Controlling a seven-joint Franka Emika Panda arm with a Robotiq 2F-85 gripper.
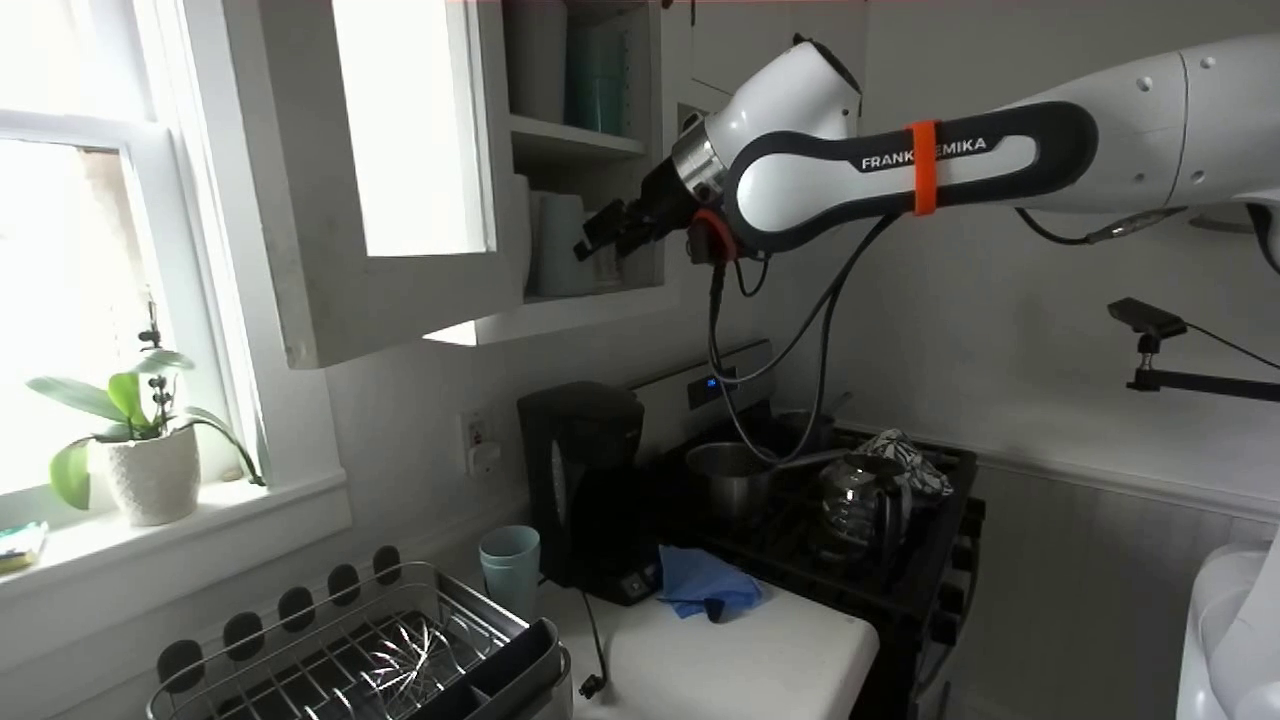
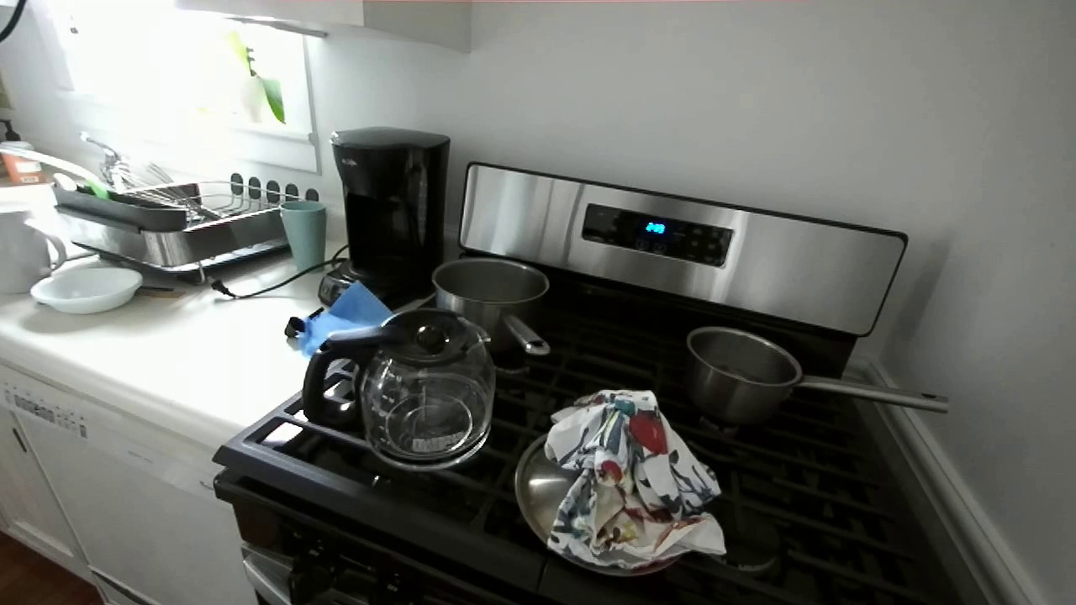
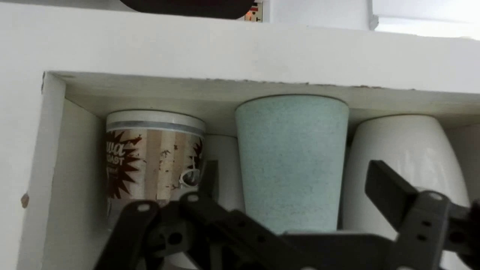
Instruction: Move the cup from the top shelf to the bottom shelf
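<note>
A: Begin at the hand [image 3: 294, 178]. State?

B: Spread wide. In the wrist view, which stands upside down, the fingers [image 3: 390, 191] frame the pale green cup [image 3: 292, 150], a gap visible on each side of it.

A: Do they reach alongside the cup or stop in front?

B: Unclear; the wrist view does not settle the depth. In an exterior view the hand's tip overlaps the cup's outline.

A: Where is the cup?

B: Directly ahead of the hand, on the bottom shelf [image 3: 161, 93], broad end down.

A: Neighbours?

B: Just beside it, on one side, a glossy white vessel [image 3: 405, 150]. On the other, a mug [image 3: 153, 161] printed with dark red bursts, near the cupboard wall [image 3: 77, 165]. A pale object [image 3: 227, 161] shows partly between mug and cup; kind uncertain.

A: Higher up?

B: In an exterior view, the top shelf [image 1: 577, 139] bears a teal vessel [image 1: 597, 90] and, beside it, a tall pale vessel [image 1: 537, 60].

A: Farther out?

B: Well below, the white counter [image 1: 740, 660] carries a black coffee maker [image 1: 575, 425], a blue cloth [image 1: 705, 580] and a blue-green cup [image 1: 512, 570], seen in both exterior views. The stove [image 2: 782, 269] adjoins the counter, a glass carafe [image 2: 429, 403] on it.
</note>
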